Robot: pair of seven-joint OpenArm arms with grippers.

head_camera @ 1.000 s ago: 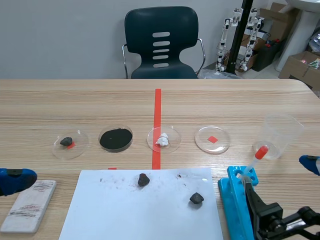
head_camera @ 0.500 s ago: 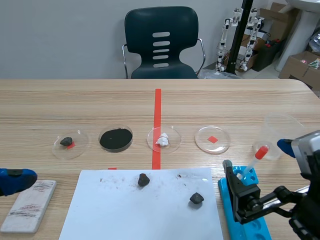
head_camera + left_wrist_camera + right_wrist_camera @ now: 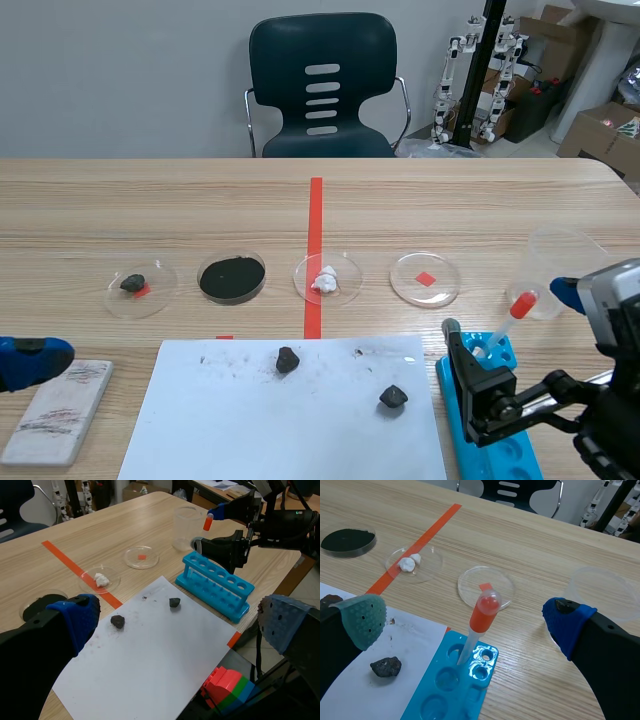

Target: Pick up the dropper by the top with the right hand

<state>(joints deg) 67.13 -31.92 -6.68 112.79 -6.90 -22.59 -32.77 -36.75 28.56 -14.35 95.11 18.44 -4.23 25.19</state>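
The dropper [image 3: 484, 612] has a clear stem and an orange-red bulb. It leans in a hole at the far end of the blue tube rack [image 3: 439, 697]. My right gripper [image 3: 464, 617] is open, one finger on each side of the bulb and neither touching it. The scene view shows the same: the right gripper [image 3: 508, 309] spread around the dropper's bulb [image 3: 522, 303] above the rack [image 3: 464, 400]. My left gripper [image 3: 180, 620] is open and holds nothing, well up over the table's near left. Only its blue pad [image 3: 30, 358] shows in the scene view.
A clear plastic cup [image 3: 560, 268] stands just behind the dropper. Several petri dishes [image 3: 426, 278] lie in a row across the middle. Dark lumps [image 3: 393, 397] lie on a white paper sheet [image 3: 230, 420] left of the rack. A pale block [image 3: 58, 410] lies at the near left.
My right arm has risen and swung left, bringing its open fingers up around the dropper's bulb. The left arm and the dropper have not moved.
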